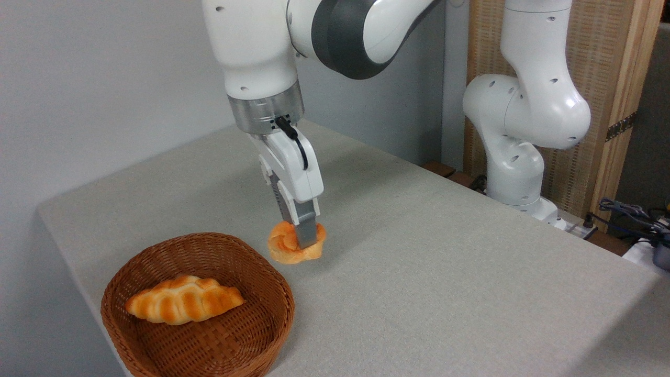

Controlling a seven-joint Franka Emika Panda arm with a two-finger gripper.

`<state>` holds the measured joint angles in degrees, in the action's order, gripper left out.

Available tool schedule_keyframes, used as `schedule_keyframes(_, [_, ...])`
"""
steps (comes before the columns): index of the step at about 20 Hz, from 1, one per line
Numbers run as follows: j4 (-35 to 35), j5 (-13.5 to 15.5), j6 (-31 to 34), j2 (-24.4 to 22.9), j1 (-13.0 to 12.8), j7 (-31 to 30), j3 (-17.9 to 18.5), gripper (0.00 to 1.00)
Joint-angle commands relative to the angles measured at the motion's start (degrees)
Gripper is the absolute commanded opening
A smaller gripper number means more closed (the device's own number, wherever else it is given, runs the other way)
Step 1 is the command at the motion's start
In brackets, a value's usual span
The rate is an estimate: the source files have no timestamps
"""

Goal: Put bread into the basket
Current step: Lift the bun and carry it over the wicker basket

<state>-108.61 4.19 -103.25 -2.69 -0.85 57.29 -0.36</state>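
The bread (287, 251), a small round orange-golden knotted bun, is just right of the basket's far corner, well above the grey tabletop. My gripper (299, 236) holds it from above, shut on the bread: one finger (307, 230) crosses the bun's front and the other is partly hidden behind it. The basket (289, 306), brown woven wicker and shallow, stands at the table's front left corner, a short way to the left and in front of the gripper.
A longer braided golden loaf (183, 306) lies inside the basket on its left half. The arm's white base (515, 173) stands beyond the table's right rear edge, with cables (636, 214) at the far right. The table's left and front edges run close to the basket.
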Motion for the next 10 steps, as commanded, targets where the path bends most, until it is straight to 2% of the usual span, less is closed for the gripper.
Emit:
schedule_keyframes(1, [3.8,1.3,-4.9,2.8,0.1,0.5,0.5,0.58])
schedule_keyframes(2, [3.8,1.3,-7.1,3.0,0.1,0.6,0.3,0.60])
schedule_keyframes(4, [3.8,1.3,-11.6,3.9,0.1,0.4,0.3,0.81])
schedule_keyframes(7, [3.8,1.3,-15.7,4.6,0.1,0.5,0.3,1.00])
schedule_keyframes(10, [3.8,1.3,-15.9,4.8,0.1,0.5,0.3,1.00])
